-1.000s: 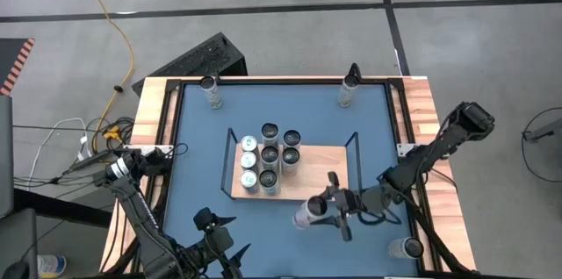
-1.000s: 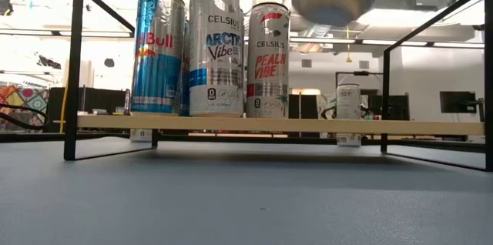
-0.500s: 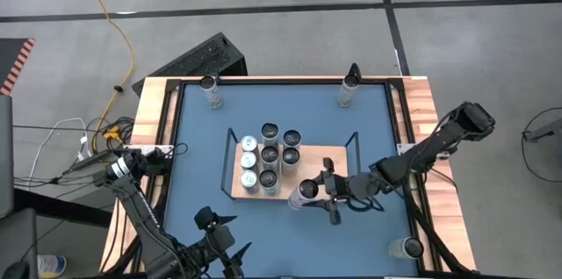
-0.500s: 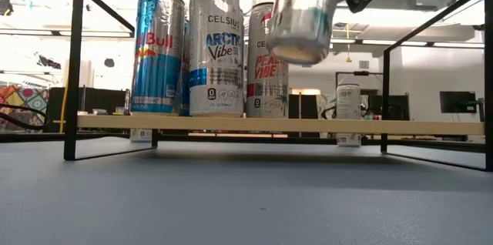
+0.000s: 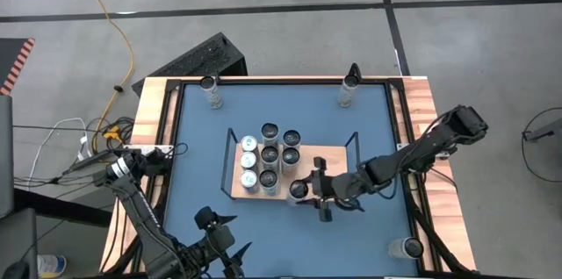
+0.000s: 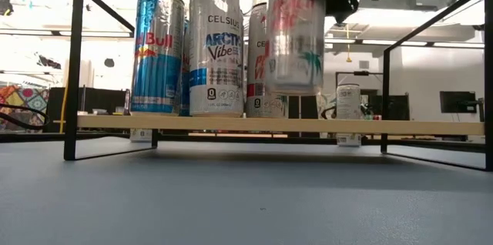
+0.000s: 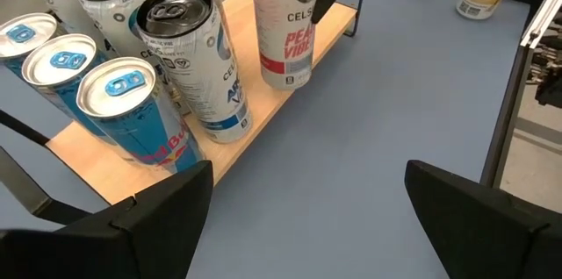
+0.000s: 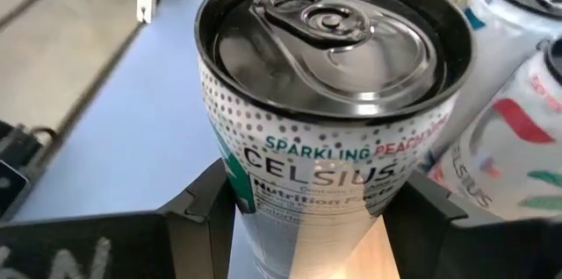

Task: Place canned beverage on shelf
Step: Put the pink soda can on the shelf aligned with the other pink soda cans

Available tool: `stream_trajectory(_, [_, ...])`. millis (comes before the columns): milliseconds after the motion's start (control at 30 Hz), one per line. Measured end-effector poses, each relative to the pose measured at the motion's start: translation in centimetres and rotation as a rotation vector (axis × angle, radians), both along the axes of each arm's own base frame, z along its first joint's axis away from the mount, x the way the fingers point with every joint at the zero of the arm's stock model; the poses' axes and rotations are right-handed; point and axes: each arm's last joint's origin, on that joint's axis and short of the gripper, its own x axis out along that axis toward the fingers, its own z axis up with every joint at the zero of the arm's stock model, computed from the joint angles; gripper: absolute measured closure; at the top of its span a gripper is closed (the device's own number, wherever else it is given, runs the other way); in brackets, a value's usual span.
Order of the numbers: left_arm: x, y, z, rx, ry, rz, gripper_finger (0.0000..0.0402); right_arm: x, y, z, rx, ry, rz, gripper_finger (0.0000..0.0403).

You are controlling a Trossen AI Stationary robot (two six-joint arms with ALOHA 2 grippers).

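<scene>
Silver Celsius beverage can point(image 6: 295, 33) – clamped upright in right gripper point(image 5: 314, 189) – hangs just above light-wood, black-framed shelf point(image 6: 400, 127); left gripper point(image 7: 307, 218) apart.

Shelf on the blue table

The wooden shelf point(image 5: 294, 174) sits mid-table point(image 5: 202, 139); a cluster of upright cans point(image 5: 268, 158) stands on its left half, right half bare.

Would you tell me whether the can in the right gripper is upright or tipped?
Upright: the can hangs vertically above the shelf, gripped by the right gripper.
</scene>
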Motion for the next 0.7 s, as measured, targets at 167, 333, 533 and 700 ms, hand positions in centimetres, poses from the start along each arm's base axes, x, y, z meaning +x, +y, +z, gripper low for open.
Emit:
stream_trajectory(167, [0.0, 0.0, 0.0, 0.005, 0.000, -0.002, 0.0040, 0.0, -0.4, -0.4, -0.020, 0.041, -0.014, 0.0190])
stream_trajectory(333, [0.0, 0.0, 0.0, 0.013, 0.003, -0.010, 0.0040, 0.4, -0.8, -0.7, -0.026, 0.045, -0.027, 0.0190])
stream_trajectory(533, [0.0, 0.0, 0.0, 0.010, 0.000, -0.007, 0.0040, 0.7, -1.5, -0.6, -0.026, 0.039, -0.024, 0.0190])
stream_trajectory(700, [0.0, 0.0, 0.0, 0.008, -0.001, -0.006, 0.0040, 0.9, -1.6, -0.5, -0.023, 0.023, -0.028, 0.0190])
